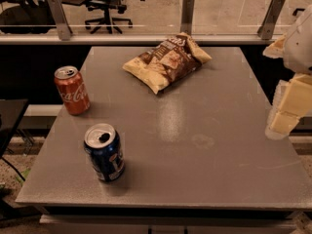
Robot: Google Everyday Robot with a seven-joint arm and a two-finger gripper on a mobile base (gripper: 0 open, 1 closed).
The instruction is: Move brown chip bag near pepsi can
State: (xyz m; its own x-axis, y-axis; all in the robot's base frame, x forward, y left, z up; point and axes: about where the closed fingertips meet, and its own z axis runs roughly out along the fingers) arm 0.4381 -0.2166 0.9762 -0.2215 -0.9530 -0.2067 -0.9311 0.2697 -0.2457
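A crinkly, pillow-shaped brown chip bag (167,61), dark brown and pale cream with chip pictures printed on it, lies flat toward the far side of a grey, matte rectangular table (209,150). It sits slantwise, one end pointing to the far right corner. Nothing touches it, so the move has not yet begun.

Well apart from the bag, near the front left of the table, stands the pepsi can (104,152), a dark blue metal drink can with a silver top and a dark opening in the lid. A red Coca-Cola can (71,89) stands upright by the left edge, farther back, roughly between the bag and the blue can. Beyond the table are a glass railing with grey metal posts (187,12) and black office chairs (108,14).

Several things could likely go wrong. The bag is puffy and slick, so a pinch on its loose film may slip off or drag it rather than lift it. Its route runs diagonally toward the front left, and its width could clip the red can on the way. Set down too close, it could tip the blue can, which looks opened and might spill. Stopping beside the red can would be the wrong finish.

A pale cream gripper (286,112) hangs at the right edge of the view, beside the table's right side and well apart from the bag. It points downward below a white arm casing. It is spread wide open.
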